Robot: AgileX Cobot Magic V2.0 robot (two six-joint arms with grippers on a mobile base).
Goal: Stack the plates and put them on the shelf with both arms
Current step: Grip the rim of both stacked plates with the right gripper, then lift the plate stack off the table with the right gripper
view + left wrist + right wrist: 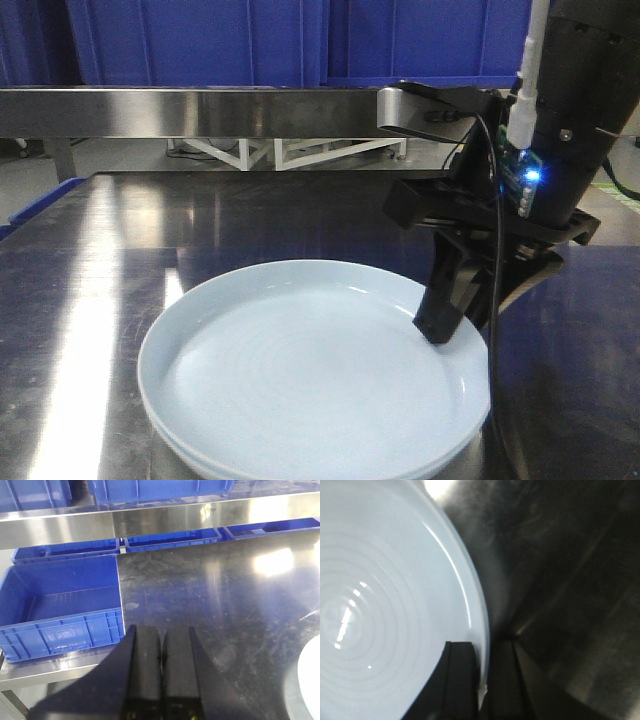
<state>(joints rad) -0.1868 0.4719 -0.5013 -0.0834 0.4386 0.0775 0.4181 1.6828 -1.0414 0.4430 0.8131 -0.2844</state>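
One pale blue-white plate lies on the dark steel tabletop. My right gripper (465, 318) is shut on the right rim of the plate (395, 595), one finger (460, 680) inside the plate and the other outside the rim. My left gripper (161, 670) is shut with nothing in it, over the tabletop left of the plate; a sliver of the plate (312, 680) shows at that view's right edge. The steel shelf (200, 110) runs across the back.
A blue crate (60, 605) stands on a lower surface left of the tabletop (225, 605). More blue crates (300, 40) sit behind and above the shelf (150, 525). The right arm's body and cables (560, 130) rise at the right.
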